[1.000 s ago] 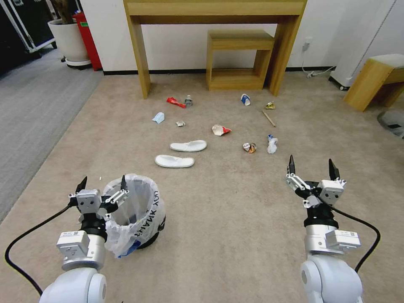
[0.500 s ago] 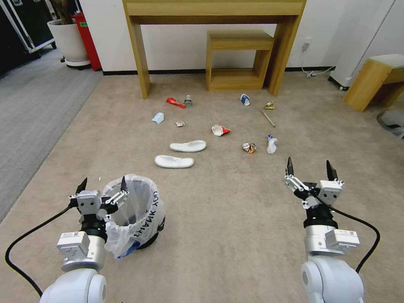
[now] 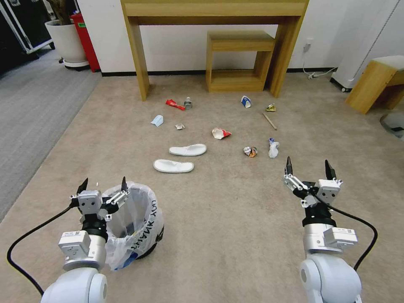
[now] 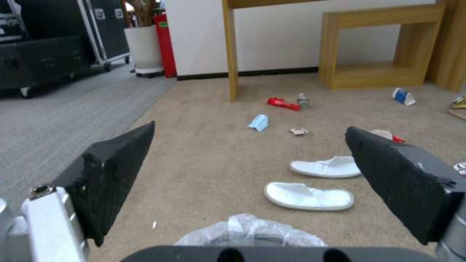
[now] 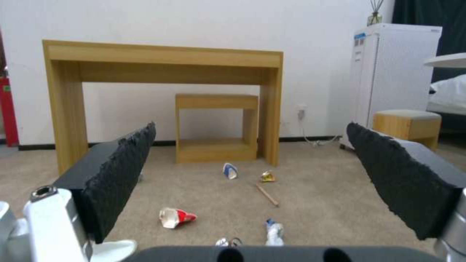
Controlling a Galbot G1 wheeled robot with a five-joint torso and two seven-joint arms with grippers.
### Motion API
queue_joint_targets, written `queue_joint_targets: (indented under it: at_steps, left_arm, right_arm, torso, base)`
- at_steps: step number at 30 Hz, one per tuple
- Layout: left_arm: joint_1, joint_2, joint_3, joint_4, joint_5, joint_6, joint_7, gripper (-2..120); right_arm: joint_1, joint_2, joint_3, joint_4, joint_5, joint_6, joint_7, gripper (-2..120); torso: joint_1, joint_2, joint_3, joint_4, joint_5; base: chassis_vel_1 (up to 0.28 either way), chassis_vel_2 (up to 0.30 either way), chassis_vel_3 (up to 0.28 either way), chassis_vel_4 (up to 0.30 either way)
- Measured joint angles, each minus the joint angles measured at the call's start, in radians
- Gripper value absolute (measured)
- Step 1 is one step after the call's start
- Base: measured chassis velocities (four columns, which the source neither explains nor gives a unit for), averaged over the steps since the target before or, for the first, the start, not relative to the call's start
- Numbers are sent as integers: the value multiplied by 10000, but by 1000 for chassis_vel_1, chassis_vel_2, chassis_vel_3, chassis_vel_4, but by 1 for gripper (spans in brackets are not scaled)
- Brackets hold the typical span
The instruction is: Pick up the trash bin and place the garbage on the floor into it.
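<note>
Trash bin (image 3: 139,223) flanked by the left gripper (image 3: 103,185) at seven o'clock.
Both jaws are spread wide, nothing grasped; garbage (image 3: 182,150) is strewn toward twelve, right gripper (image 3: 307,165) held at four.

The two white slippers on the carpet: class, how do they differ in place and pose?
The near slipper lies closer to the trash bin; the far slipper sits farther off, more rightward. The near one lies level across the head view; the far one tilts slightly. Both are white, flat, and untouched.
</note>
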Motion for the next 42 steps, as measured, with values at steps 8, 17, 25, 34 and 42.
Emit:
queue_joint_targets:
  at_steps: [8, 17, 25, 34, 42]
  left_arm:
    - [-13, 0, 4, 24, 23, 0, -4, 100]
    - [-9, 0, -1, 53, 38, 0, -5, 100]
    - [-33, 0, -78, 125, 20, 293, -19, 100]
    - [-204, 36, -198, 209, -635, 1755, -53, 100]
    - [-367, 893, -74, 524, -2306, 3452, -513, 100]
  right_arm:
    - [48, -5, 7, -43, -10, -12, 4, 100]
    - [37, 6, -2, -47, -27, -15, 38, 100]
    - [31, -123, -85, 70, 85, -359, 363, 100]
    - [29, -302, -86, 65, 339, -368, 349, 100]
    - [67, -381, -82, -1, 414, -368, 333, 100]
  torso:
    - [0, 1, 0, 0, 0]
    - [0, 0, 0, 0, 0]
    - [0, 1, 0, 0, 0]
    - [0, 0, -1, 0, 0]
    - [0, 0, 0, 0, 0]
  base:
    - [-41, 38, 39, -49]
    - [-35, 38, 37, -49]
    - [-5, 4, 7, -5]
    - [0, 0, 0, 0]
    - [0, 0, 0, 0]
